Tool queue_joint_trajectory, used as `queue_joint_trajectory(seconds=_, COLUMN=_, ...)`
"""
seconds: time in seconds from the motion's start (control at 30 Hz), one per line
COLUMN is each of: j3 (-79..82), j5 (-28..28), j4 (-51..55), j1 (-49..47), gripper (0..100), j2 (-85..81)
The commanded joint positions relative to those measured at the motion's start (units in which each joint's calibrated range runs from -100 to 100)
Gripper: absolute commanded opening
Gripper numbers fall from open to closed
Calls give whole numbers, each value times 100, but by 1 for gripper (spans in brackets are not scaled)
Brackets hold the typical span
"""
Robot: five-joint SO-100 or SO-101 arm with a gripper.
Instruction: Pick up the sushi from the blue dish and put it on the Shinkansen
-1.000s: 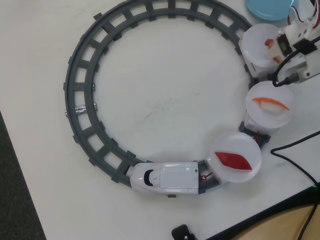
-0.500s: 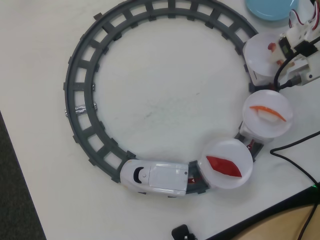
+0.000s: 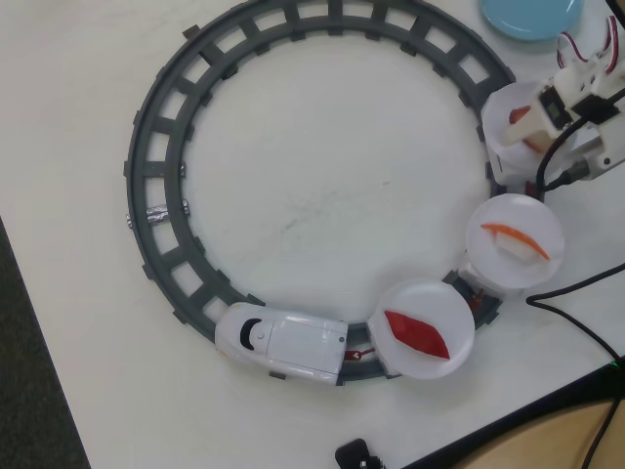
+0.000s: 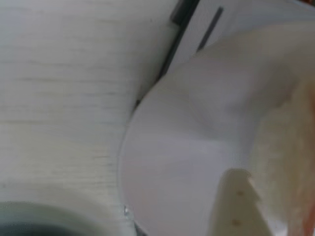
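Jaws, grip unreadable, hover over the last plate [image 3: 503, 127] with the sushi [image 3: 520, 115] as the Shinkansen [image 3: 280, 342] has rolled further left.

blue dish [image 3: 530, 17] cropped at top edge, sushi [image 3: 520, 115] mostly hidden under arm, wrist view blurred

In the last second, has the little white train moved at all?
Yes. The train has crept left along the grey track in the overhead view, dragging its plates along behind it.
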Motion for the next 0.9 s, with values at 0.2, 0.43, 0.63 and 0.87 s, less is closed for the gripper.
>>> queue_joint_trajectory(seconds=0.2, j3=-873, j5=-370, j4=22, j1=788, gripper=27, j2=-1462)
queue_joint_trajectory(seconds=0.43, j3=-397, j5=-2321, j4=-37, j1=2601, gripper=26, j2=-2723)
queue_joint_trajectory(seconds=0.63, j3=1758, j5=-3370, j4=-63, j1=3420, gripper=26, j2=-3926)
queue_joint_trajectory(seconds=0.87, j3=4316, j5=-3375, j4=-619, j1=2742, gripper=26, j2=-5128)
